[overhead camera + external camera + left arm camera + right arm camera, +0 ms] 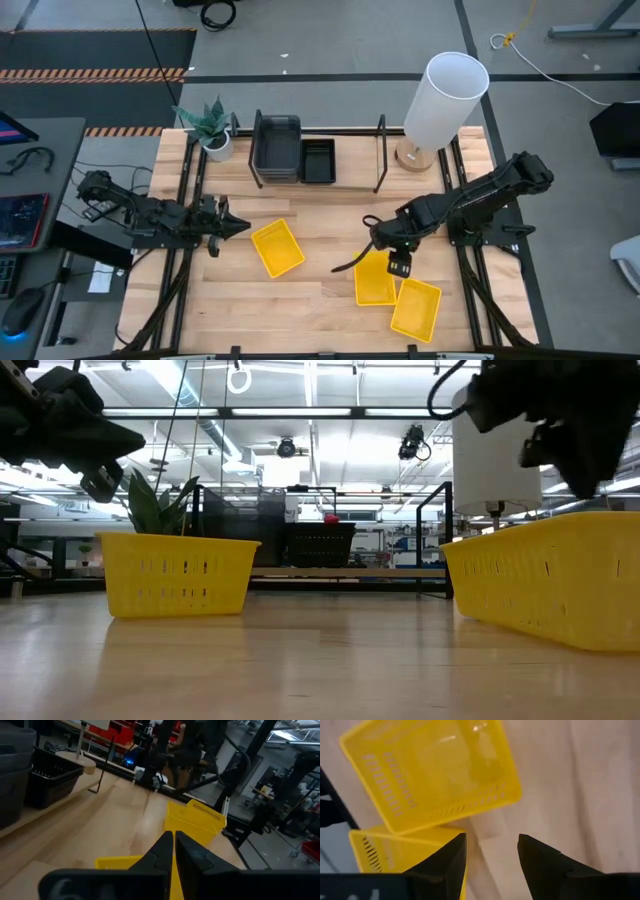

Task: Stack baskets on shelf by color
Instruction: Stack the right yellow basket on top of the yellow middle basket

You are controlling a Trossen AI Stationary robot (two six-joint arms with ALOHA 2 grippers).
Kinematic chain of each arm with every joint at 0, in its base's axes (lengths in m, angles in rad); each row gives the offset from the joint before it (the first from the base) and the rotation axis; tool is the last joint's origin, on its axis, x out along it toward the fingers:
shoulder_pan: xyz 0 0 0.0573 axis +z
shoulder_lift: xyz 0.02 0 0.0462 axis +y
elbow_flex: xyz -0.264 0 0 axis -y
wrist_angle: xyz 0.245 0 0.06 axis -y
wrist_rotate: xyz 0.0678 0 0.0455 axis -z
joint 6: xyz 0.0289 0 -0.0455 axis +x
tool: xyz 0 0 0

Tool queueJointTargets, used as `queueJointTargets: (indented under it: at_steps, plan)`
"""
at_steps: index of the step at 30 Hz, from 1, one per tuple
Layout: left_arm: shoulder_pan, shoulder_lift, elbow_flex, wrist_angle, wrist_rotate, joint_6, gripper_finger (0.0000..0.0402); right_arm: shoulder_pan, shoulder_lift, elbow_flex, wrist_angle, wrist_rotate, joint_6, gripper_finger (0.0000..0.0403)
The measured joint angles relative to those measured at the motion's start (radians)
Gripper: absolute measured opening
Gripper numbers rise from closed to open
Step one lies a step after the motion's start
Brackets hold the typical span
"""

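Three yellow baskets lie on the table: one left of centre (277,247), two side by side near the right front (373,280) (416,308). The shelf (345,183) at the far side carries stacked dark grey baskets (275,148) and a black basket (318,160). My left gripper (243,227) (173,845) is shut and hovers just left of the first yellow basket (117,862), pointing at it. My right gripper (398,264) (492,847) is open and points down above the far edge of the yellow pair (432,770).
A white lamp (445,100) stands at the far right beside the shelf, and a small potted plant (212,128) at its far left. Bare wood lies between the yellow baskets and the shelf. A loose black cable (350,262) curls beside the right gripper.
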Motion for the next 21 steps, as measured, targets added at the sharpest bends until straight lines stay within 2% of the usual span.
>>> queueJointTargets:
  at_steps: [9,21]
  plan:
    - [0.000,0.001,0.000,0.003,-0.001,0.000,0.0036,0.109,-0.001,-0.099,0.028,-0.113,0.103,0.0179]
    - [0.000,0.001,0.000,0.005,-0.001,0.000,0.0026,0.248,-0.001,-0.128,0.099,-0.113,0.249,0.0179]
